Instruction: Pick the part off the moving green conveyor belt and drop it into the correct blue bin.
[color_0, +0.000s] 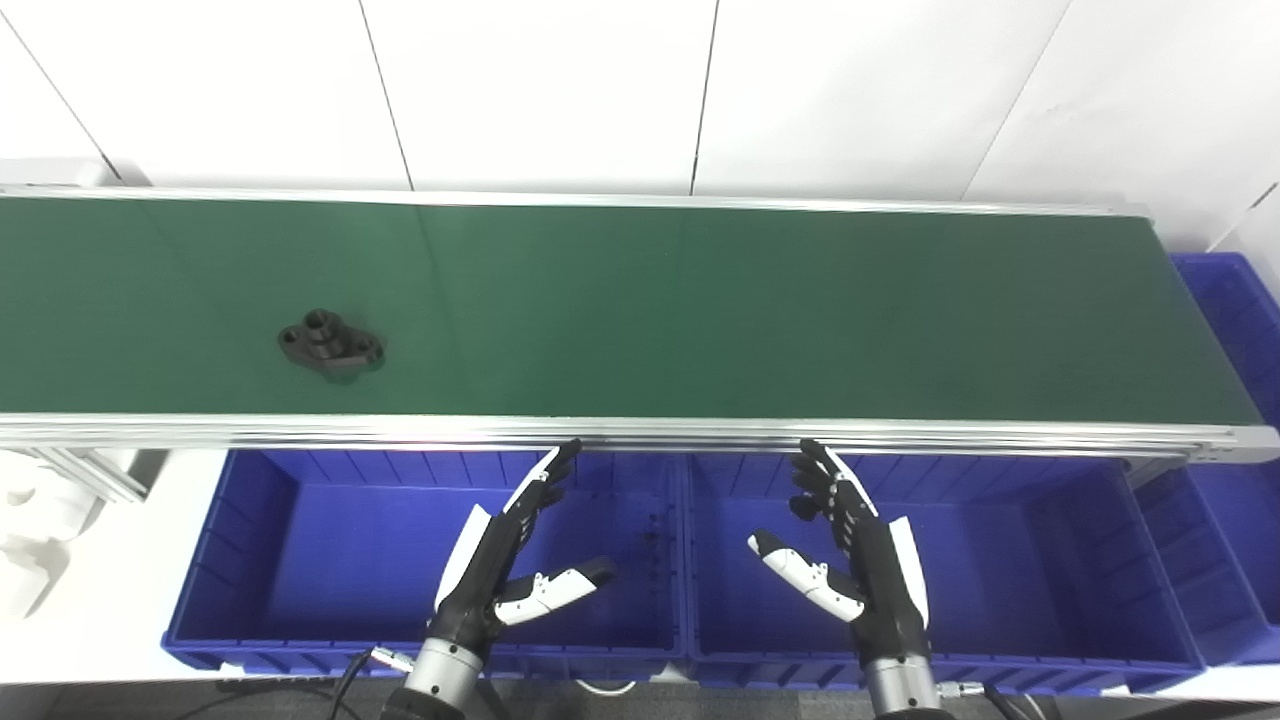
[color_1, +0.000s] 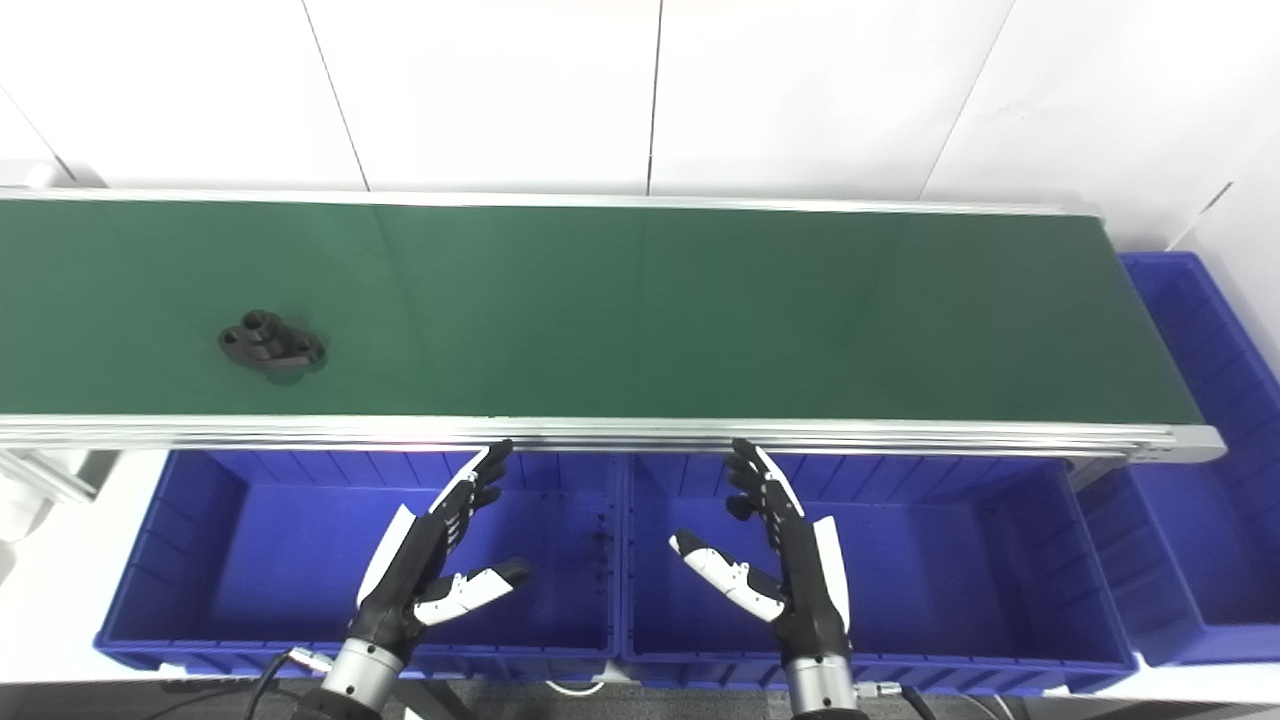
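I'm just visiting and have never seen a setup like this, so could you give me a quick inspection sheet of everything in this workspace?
Surface: green conveyor belt with silver rails, running left to right.
Job's things: one dark part lying on the belt toward its left end; two blue bins, left bin and right bin, below the belt's near rail, nothing seen inside; a third blue bin at the belt's right end.
Clutter: a white object off the belt, beside its left leg.
Hands: left robot hand open over the left bin; right robot hand open over the right bin; neither holds anything.
Cables: thin leads at both wrists.
Surroundings: white panelled wall behind.
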